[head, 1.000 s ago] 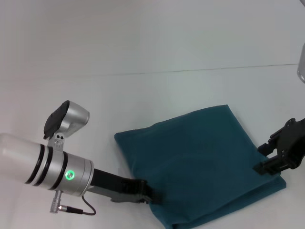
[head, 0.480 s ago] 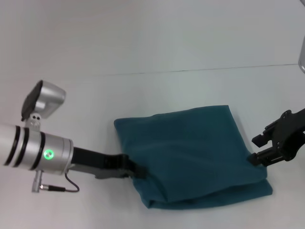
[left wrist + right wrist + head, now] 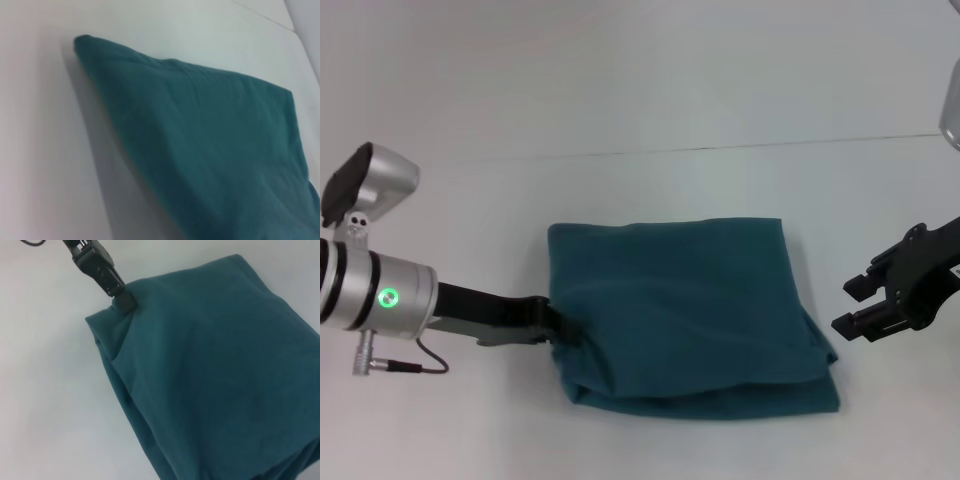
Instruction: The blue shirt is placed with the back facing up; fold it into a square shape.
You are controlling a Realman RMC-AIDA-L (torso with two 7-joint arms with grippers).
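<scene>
I have the blue shirt [image 3: 685,315] folded into a rough square on the counter [image 3: 650,110]. My left gripper [image 3: 558,325] fingers pinch its left edge; my right gripper [image 3: 855,305] hangs apart, fingers spread. Only squaring up remains, I judge.

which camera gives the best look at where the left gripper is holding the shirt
The right wrist view: the left gripper is seen pinching the shirt's edge, fabric bunched around it. The head view shows the same gripper at the shirt's left edge, its tips buried in cloth. The left wrist view shows only shirt, no gripper.
</scene>
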